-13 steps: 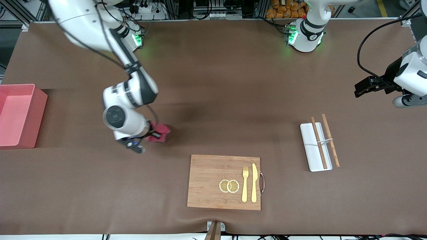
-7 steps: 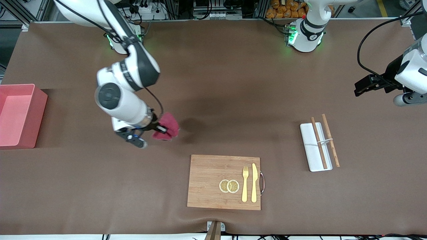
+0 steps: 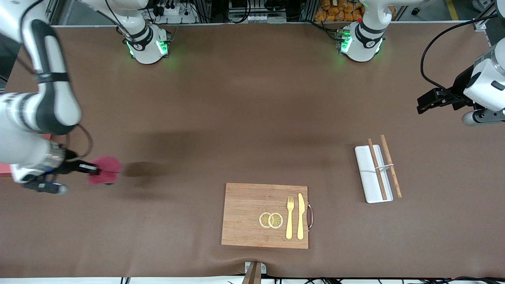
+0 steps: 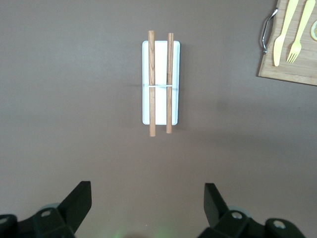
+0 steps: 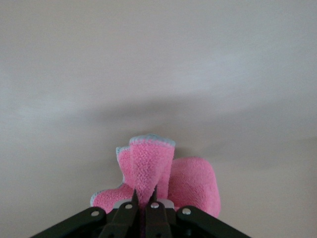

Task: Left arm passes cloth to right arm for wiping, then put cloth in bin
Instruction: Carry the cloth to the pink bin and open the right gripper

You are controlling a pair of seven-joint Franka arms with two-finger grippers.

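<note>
Now the cloth [image 3: 105, 175] is held clamped between the closed fingers of the right gripper [image 3: 91, 169], up in the air over bare brown table [image 3: 252, 118] toward the right arm's end, just beside where the bin should stand; only a thin salmon sliver of the bin [image 3: 4, 169] is seen past the right arm [image 3: 37, 114], the rest being hidden by it. From the right wrist view, the raspberry-pink cloth [image 5: 158, 176] is seen bunched and pinched at one edge, with pale trim showing along its folded border. The handover and wiping are judged to be done, and the step in hand is taken to be the carry to the bin. What is called for next is that the cloth be brought over the bin's opening, and the fingers be parted only once the cloth is well inside the walls, since a soft rag may snag on a rim. In the front view the cloth is a compact, rounded bunch at the fingertips, its free end pointing toward the left arm's end. The left gripper [image 3: 428, 103] is parked, waiting, above the table near the white tray [image 3: 365, 177] with its two wooden sticks [image 3: 378, 169], its fingers [image 4: 79, 198] spread wide apart and nothing between them.
</note>
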